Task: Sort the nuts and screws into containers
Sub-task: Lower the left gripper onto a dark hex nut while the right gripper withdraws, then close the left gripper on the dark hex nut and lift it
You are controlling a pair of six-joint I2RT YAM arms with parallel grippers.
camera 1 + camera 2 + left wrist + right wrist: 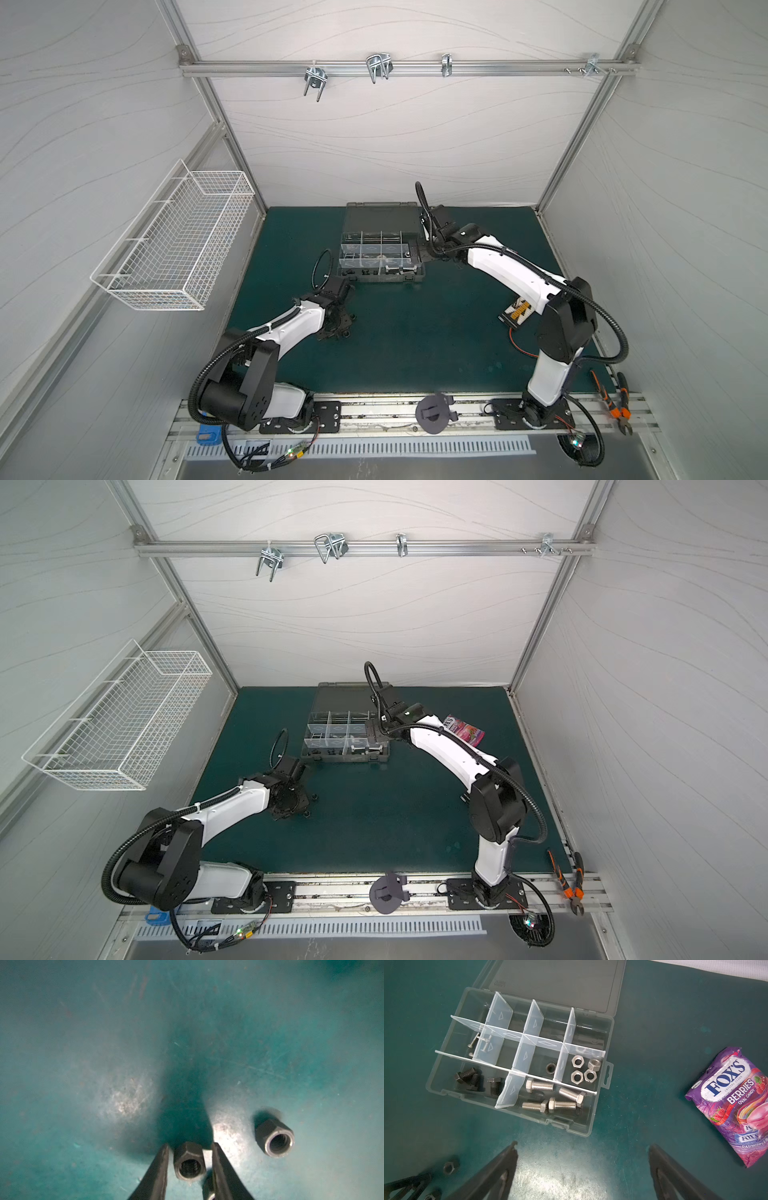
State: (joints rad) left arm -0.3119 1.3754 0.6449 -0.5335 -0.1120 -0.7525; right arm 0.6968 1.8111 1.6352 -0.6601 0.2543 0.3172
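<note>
My left gripper (pixel 190 1146) is down at the green mat, open, its jaws either side of a black nut (pixel 188 1160) with a thin gap on each side. A second black nut (pixel 275 1139) lies beside it, and a third (pixel 208 1189) peeks from behind one finger. My right gripper (pixel 583 1145) hangs wide open and empty by the grey organizer case (pixel 588 1124). The case's containers hold silver bolts (pixel 539 1085), black bolts (pixel 493 1085), silver nuts (pixel 578 1061), thin screws (pixel 472 1041) and one black nut (pixel 550 1068). In both top views the left gripper (pixel 338 326) is in front of the case (pixel 382 279).
A purple candy bag (pixel 733 1101) lies on the mat to the right of the case. A connector with a red wire (pixel 517 313) lies beside the right arm. Orange-handled pliers (pixel 619 403) rest on the front rail, and a white wire basket (pixel 174 245) hangs on the left wall.
</note>
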